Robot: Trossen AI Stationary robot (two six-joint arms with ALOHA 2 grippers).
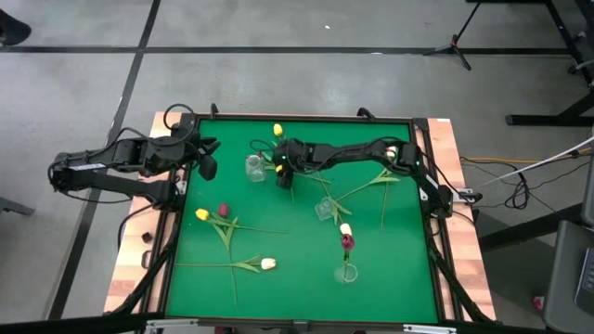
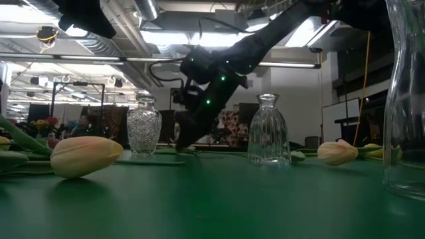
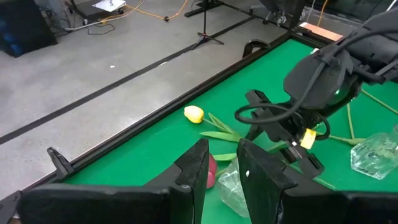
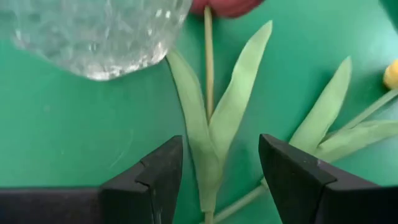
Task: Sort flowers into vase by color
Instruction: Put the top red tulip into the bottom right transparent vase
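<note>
Red tulip stem (image 4: pixel 208 93), between open right pincer (image 4: pixel 221 171) fingers

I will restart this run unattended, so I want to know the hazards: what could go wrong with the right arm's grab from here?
The right pincer is open astride a red tulip's stem and leaves; it may pinch only a leaf. The glass vase stands right beside the flower and could get knocked. The left pincer waits nearby.
</note>
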